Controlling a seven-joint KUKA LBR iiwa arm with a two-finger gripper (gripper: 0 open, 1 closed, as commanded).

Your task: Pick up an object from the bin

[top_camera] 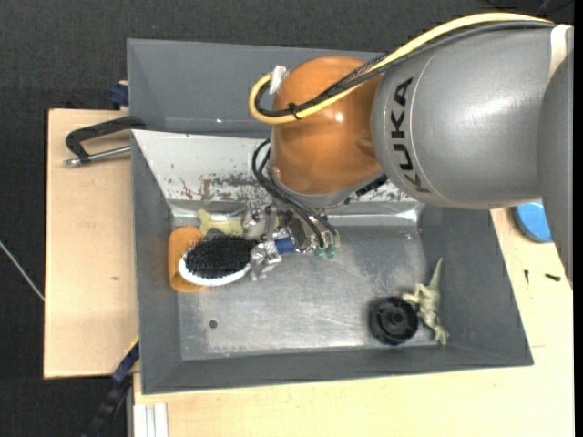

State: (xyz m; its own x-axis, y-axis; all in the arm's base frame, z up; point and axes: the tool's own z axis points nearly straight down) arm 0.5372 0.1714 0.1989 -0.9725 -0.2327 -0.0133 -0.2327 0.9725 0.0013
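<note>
Contents of the bin [301,312], counted:

- One brush [217,260], oval, with black bristles in a white frame.
- One orange piece [180,244], lying under the brush's left end.
- One pale yellow piece [217,218], just behind the brush, at the back wall.
- One black disc [393,321], well to the right of the brush, at the front wall.
- One pale toy figure [428,304], touching the right side of the disc.

The gripper [290,238] hangs below the orange wrist cover, low over the floor, just to the right of the brush. The brush is the thing nearest to it, and lies at its left side with bristles facing up. Contact between the two cannot be confirmed. Whether the claw is spread or pressed together cannot be told. The disc and the figure lie well apart from the gripper.
</note>
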